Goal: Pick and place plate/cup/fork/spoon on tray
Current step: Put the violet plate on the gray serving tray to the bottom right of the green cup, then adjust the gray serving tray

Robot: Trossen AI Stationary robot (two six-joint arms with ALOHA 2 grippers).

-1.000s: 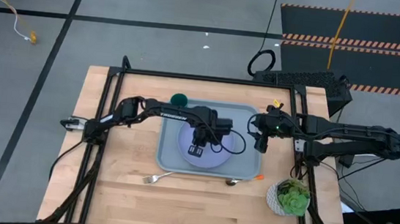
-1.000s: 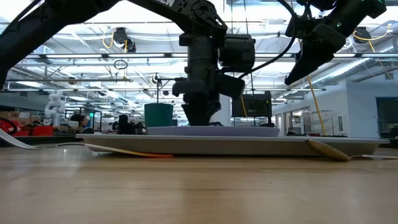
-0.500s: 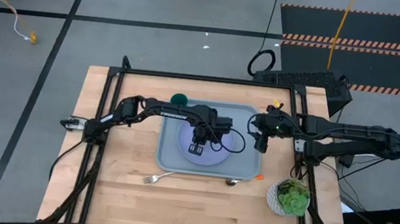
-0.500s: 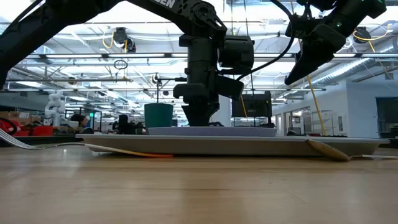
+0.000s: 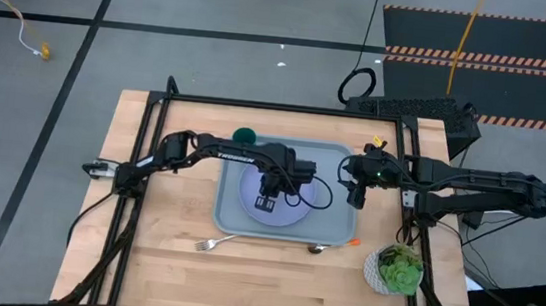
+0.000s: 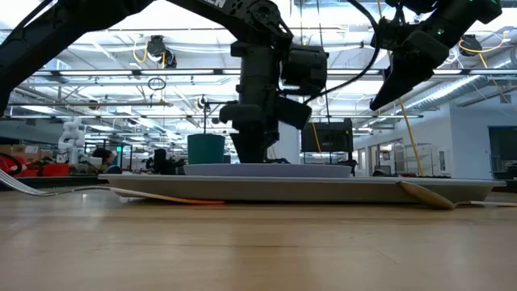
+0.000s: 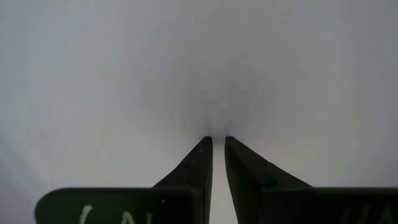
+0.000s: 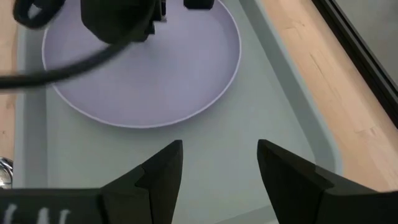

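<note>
Nearest the bench's (image 5: 161, 273) front edge, the fork (image 5: 214, 242) lies at about 7 o'clock from the tray (image 5: 231, 215) and the spoon (image 5: 322, 246) at about 5 o'clock, both just outside the tray's near rim. Both are judged light, stiff and thin, lying flat on the wood, so they would likely be hard to pinch from above; the orange handles are judged better holds than the slick metal ends. A white bowl of green leaves (image 5: 397, 270) stands at the tray's 4 o'clock, near the spoon, and could be nudged by a careless reach. The plate (image 5: 297, 212) already lies flat inside the tray; it is judged rigid, smooth and slippery, best taken at its rim. The left tool (image 5: 265, 206) is set down on the plate's middle with its fingers (image 7: 198, 163) drawn nearly together, only a thin slit between them, and nothing is seen held. The right tool (image 5: 354, 195) hangs above the tray's 3 o'clock edge with its fingers half open and empty. Farthest back, the cup (image 5: 245, 135) stands at the tray's 11 o'clock corner; whether it rests inside the rim or just beyond cannot be told. It is judged light and stiff, to be gripped across its wall.
</note>
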